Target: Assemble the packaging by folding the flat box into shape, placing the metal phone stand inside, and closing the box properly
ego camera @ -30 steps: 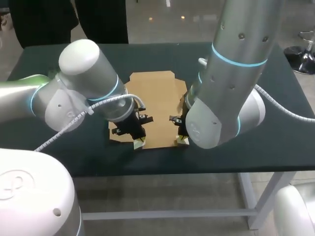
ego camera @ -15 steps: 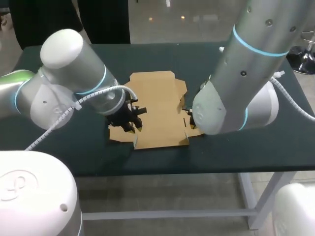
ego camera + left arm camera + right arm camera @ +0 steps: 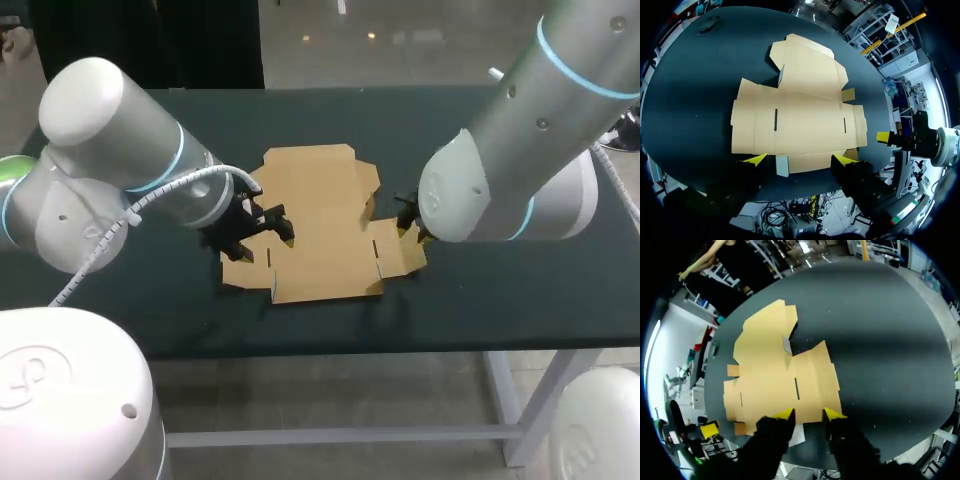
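1. In the head view, the flat box (image 3: pixel 320 220) is seen lying unfolded near the middle of the dark table (image 3: pixel 500 290), with its flaps spread out to the sides
2. The left gripper (image 3: pixel 262 232) is held low over the box's left part, and the right gripper (image 3: pixel 412 222) is placed at the box's right flap; how far either pair of fingers stands apart cannot be told from this view
3. In the left wrist view, the left gripper (image 3: pixel 799 160) is shown spread wide, with its two yellow tips set at the near edge of the flat box (image 3: pixel 800 125); a small flap of that edge lies between them and is not clasped
4. A yellow tip of the right gripper (image 3: pixel 890 138) is seen just beside the box's side flap
5. In the right wrist view, the right gripper (image 3: pixel 809 415) is held with only a narrow gap and nothing is clasped; its tips are set over the near edge of the flat box (image 3: pixel 775 370)
6. A yellow tip of the left gripper (image 3: pixel 709 430) is seen at the box's opposite side
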`<move>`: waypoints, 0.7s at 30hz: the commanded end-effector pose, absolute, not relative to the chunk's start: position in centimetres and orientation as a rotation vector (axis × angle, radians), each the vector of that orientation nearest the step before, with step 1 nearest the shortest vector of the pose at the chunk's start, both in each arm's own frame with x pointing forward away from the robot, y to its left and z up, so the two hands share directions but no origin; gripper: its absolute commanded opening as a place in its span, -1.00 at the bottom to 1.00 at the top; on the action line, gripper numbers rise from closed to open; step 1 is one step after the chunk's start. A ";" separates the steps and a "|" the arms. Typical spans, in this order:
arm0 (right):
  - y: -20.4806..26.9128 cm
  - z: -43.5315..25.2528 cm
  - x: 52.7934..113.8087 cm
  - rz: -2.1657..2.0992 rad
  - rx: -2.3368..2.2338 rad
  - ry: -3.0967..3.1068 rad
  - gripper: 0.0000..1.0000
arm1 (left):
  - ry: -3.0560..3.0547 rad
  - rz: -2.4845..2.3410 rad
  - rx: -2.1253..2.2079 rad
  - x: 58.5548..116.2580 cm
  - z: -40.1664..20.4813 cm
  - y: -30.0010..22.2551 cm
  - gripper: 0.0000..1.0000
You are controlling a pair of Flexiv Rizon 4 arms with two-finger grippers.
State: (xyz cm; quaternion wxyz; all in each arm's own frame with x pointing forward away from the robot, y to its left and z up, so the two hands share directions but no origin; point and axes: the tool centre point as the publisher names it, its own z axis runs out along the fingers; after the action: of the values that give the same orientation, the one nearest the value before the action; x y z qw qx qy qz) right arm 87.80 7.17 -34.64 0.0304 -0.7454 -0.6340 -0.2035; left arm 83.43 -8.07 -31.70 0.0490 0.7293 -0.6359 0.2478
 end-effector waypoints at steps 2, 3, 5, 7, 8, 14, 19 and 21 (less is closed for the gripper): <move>6.3 -34.4 89.2 -0.722 -1.988 -1.804 -0.18 | -1.943 0.787 2.178 83.3 -31.1 -7.0 1.00; 6.2 -34.3 89.5 -0.733 -1.978 -1.795 -0.17 | -1.940 0.798 2.166 83.5 -30.9 -6.9 1.00; 5.9 -34.2 90.0 -0.751 -1.961 -1.790 -0.03 | -1.946 0.810 2.149 83.7 -30.7 -6.8 1.00; 5.6 -34.1 90.5 -0.778 -1.937 -1.784 0.33 | -1.946 0.828 2.133 84.1 -30.4 -6.6 1.00; 5.4 -34.1 90.7 -0.794 -1.922 -1.783 0.41 | -1.950 0.833 2.124 84.2 -30.3 -6.6 1.00; 4.7 -34.2 92.6 -0.849 -1.854 -1.757 1.00 | -1.948 0.851 2.070 85.7 -29.8 -6.2 1.00; 4.4 -34.4 94.6 -0.896 -1.796 -1.735 1.00 | -1.964 0.862 2.007 87.3 -29.6 -5.7 1.00; 4.5 -34.5 95.5 -0.908 -1.770 -1.729 1.00 | -1.967 0.871 1.981 87.9 -29.6 -5.5 1.00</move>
State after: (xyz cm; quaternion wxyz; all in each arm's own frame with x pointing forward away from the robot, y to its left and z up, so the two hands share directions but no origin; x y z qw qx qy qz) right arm 94.36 4.76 -33.92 0.0539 -0.7253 -0.6361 -0.2578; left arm 86.82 -5.80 -29.20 0.0951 0.6804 -0.6626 0.2984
